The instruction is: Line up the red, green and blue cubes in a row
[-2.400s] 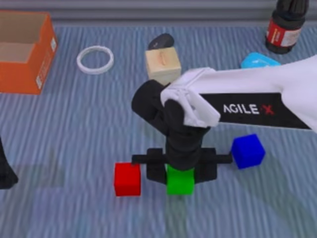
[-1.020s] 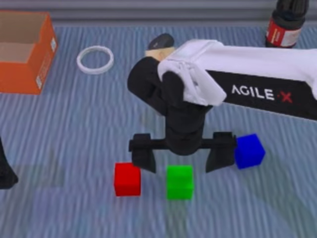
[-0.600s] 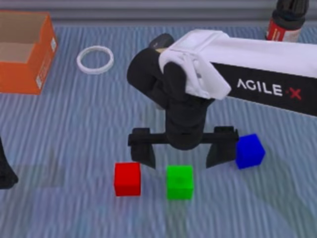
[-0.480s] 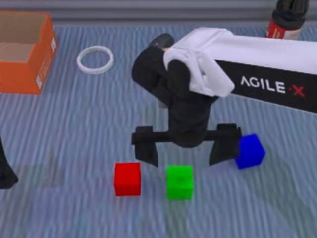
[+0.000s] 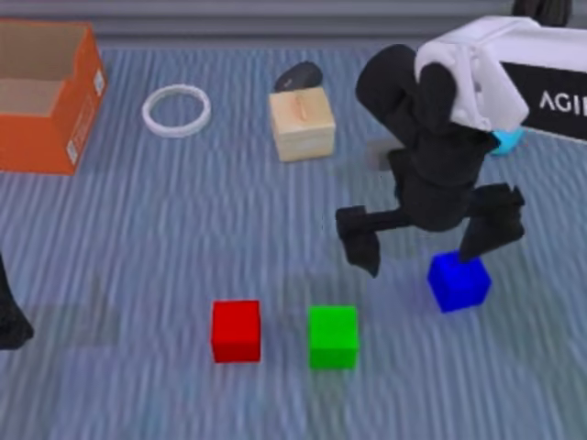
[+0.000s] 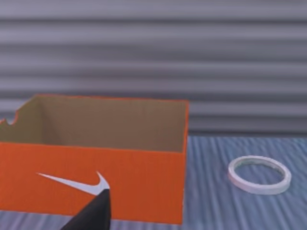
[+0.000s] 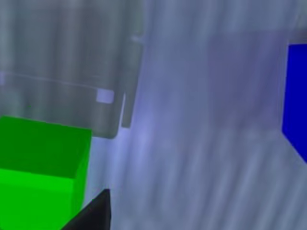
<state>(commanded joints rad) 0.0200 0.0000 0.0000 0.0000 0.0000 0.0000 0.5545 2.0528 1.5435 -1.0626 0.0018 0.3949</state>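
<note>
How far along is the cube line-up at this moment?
Done: the red cube and green cube sit side by side, apart, near the table's front edge. In hand: nothing is gripped; the right gripper is open above the table, one finger over the blue cube. Left: the blue cube lies farther back and right of the row and needs placing beside the green. The left arm is parked at the left edge.

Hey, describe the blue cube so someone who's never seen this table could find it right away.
Find the right gripper, open above the table's right half. The blue cube sits just under its right finger. It lies right of the red cube and green cube, slightly behind their line.
</note>
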